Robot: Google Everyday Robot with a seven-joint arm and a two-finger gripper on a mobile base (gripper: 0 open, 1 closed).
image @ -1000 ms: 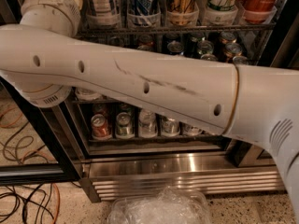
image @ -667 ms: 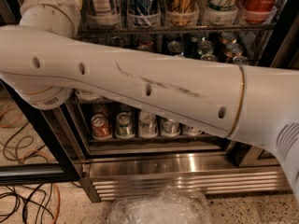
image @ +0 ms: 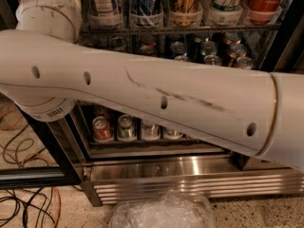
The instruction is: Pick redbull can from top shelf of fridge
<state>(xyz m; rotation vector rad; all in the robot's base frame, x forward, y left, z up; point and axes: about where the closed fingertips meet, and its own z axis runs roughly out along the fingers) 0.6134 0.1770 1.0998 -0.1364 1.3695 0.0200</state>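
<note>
The arm spans the fridge front below the top shelf; the gripper is out of view, so whether it is open or closed cannot be told.

The arm is matt white plastic, scuffed; the fridge base is shiny steel. The gripper is out of view.

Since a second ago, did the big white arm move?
Yes. The arm slid right: its seam ring sits farther right against the fridge, which stayed put. The pincer is out of view.
</note>
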